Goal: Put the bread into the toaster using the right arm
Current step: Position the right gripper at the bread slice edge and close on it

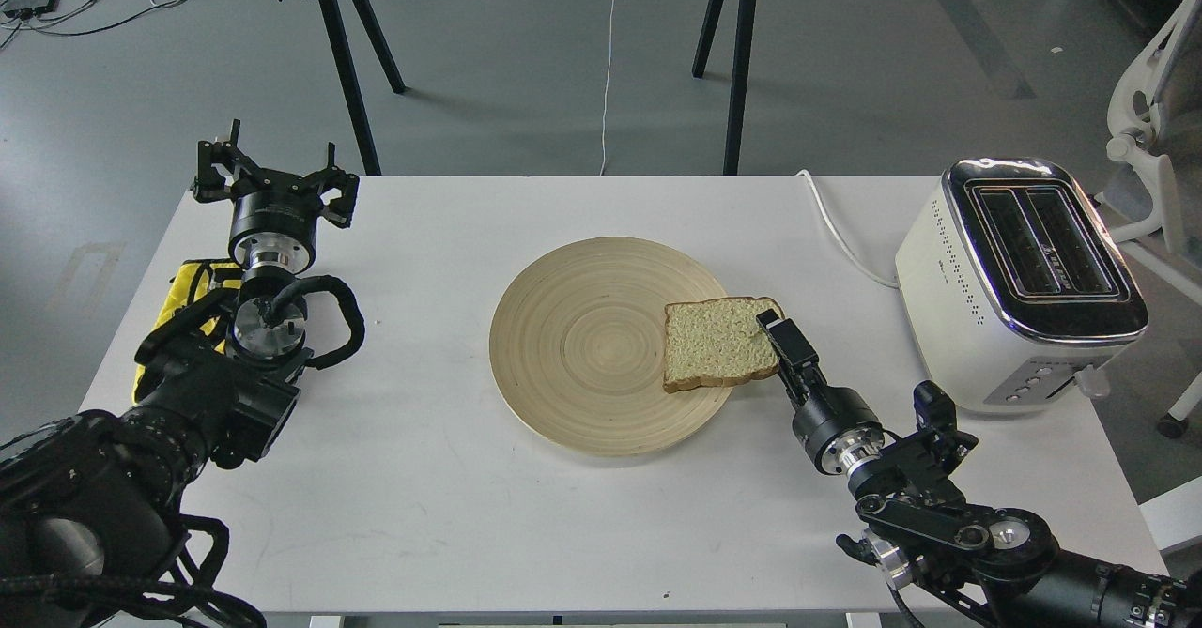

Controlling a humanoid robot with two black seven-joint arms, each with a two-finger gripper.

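While my left claw (275, 177) idles spread open, my right claw (772, 328) touches the bread's (714, 342) right edge on the plate (582, 346); grip unclear.

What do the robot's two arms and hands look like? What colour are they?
Both arms are black, built from chunky round joints with shiny silver rings at the wrists. Black ribbed cables loop around them. The left gripper ends in wide, spiky-looking black fingers, and yellow fabric sits beside that arm. The right gripper is slimmer, with blocky black fingers. No lettering is readable from here.
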